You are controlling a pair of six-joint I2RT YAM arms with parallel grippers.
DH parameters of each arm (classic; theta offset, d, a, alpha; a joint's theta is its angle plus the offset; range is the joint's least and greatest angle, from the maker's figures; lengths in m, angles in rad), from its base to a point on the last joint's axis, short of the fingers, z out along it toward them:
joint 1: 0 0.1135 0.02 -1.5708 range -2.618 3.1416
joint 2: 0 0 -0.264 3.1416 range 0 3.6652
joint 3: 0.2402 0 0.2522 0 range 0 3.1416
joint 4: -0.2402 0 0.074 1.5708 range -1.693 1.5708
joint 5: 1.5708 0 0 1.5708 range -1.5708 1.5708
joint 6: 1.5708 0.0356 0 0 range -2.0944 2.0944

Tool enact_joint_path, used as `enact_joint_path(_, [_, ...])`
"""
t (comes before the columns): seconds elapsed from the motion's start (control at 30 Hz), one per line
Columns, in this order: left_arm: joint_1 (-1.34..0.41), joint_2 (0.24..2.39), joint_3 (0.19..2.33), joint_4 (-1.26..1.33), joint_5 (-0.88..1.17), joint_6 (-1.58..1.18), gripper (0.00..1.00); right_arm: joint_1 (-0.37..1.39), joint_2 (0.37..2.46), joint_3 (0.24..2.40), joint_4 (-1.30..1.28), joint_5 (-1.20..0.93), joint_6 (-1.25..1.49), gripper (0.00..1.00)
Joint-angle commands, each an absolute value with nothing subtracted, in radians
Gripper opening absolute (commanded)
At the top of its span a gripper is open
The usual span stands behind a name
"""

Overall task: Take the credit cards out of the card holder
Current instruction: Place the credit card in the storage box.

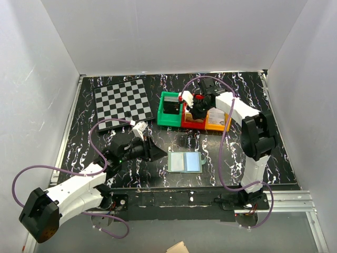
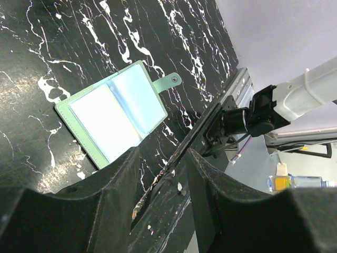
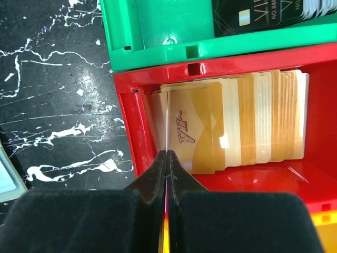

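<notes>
The card holder (image 1: pixel 185 162) lies open on the black marbled table, light blue inside up, snap tab to the right; it also shows in the left wrist view (image 2: pixel 113 113). I cannot tell whether cards sit in its pockets. My left gripper (image 1: pixel 155 151) is open and empty, just left of the holder (image 2: pixel 163 158). My right gripper (image 1: pixel 196 109) is shut on a thin credit card (image 3: pixel 167 121), seen edge-on, held upright over the front end of the red bin (image 3: pixel 126 126), beside a stack of gold cards (image 3: pixel 237 121).
A green bin (image 1: pixel 169 121) holding black cards (image 3: pixel 263 13), the red bin (image 1: pixel 192 124) and an orange bin (image 1: pixel 217 125) stand in a row at the back middle. A chessboard (image 1: pixel 122 100) lies at the back left. White walls enclose the table.
</notes>
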State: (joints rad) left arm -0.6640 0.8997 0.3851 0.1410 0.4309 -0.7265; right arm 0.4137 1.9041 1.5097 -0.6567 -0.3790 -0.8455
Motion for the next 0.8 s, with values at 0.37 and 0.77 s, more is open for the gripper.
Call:
enact_joint_path(0.37, [-0.661, 0.899, 0.356, 0.172, 0.449, -0.744, 0.4, 0.434, 1.948, 1.546, -0.669, -0.322, -0.864, 0.01])
enact_joint_path(0.77, [-0.661, 0.914, 0.344, 0.196, 0.463, -0.753, 0.4, 0.466, 1.985, 1.582, -0.66, -0.31, -0.841, 0.01])
